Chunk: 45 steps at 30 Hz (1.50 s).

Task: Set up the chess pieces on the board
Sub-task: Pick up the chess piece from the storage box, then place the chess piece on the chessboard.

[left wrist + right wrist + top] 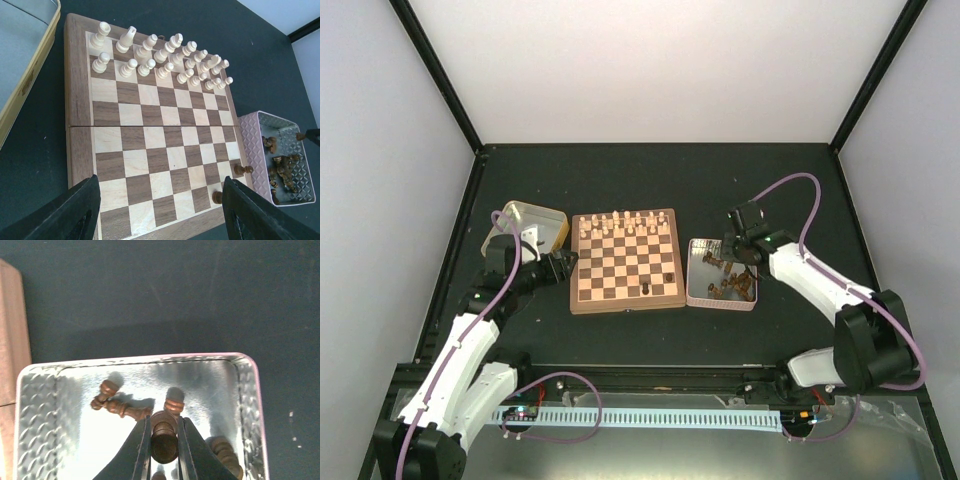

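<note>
I see my right end effector (164, 430) clamped tight on one dark chess piece (164, 442) inside the outline of the pink-rimmed tin (35, 390), which sits on the desk (770, 190) just right of the board (620, 303). Other dark chessmen (117, 405) lie loose in that tin. My left end effector (160, 220) hangs at the board's near left edge, jaws well apart, holding nothing. Two dark pieces (244, 169) stand near the board's near right corner. Pale pieces (150, 60) fill its two far rows. A gold tin (560, 222) lies beside the board's far left corner.
</note>
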Available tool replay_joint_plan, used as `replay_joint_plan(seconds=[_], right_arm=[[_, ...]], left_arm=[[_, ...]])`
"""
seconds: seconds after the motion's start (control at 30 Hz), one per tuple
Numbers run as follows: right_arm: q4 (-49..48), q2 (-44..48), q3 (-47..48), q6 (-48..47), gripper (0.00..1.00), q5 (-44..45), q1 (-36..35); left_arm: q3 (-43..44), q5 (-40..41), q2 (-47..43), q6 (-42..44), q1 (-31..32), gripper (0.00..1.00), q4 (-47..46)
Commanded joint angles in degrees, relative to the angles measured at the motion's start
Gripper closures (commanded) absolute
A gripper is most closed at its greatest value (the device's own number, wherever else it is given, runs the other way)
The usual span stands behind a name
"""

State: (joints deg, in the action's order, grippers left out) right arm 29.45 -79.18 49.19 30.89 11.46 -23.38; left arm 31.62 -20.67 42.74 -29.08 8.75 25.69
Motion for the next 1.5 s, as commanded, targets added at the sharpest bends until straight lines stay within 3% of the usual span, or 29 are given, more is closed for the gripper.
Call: replay_joint_plan(seconds=[0.0,0.2,0.7,1.47], right_arm=[[0.3,1.9,1.6,-0.5,0.92,-5.4,0.3],[1.0,2.1,3.2,-0.5,0.92,-6.7,-3.0],[3.9,-8.5,12.5,1.6,0.92,-1.1,-24.8],[6.0,-11.0,10.3,5.1,0.92,1.6,-29.8]], left_arm=[[0.9,-0.7,-0.3,-0.1,0.3,0.31,-0.2],[0.7,-0.6,-0.6,-0.3,0.3,0.31,-0.5],[0.2,-0.7,-0.9,-0.6,0.3,0.31,-0.5],[-0.3,-0.7,-0.5,-0.4,0.4,0.32,-1.1]])
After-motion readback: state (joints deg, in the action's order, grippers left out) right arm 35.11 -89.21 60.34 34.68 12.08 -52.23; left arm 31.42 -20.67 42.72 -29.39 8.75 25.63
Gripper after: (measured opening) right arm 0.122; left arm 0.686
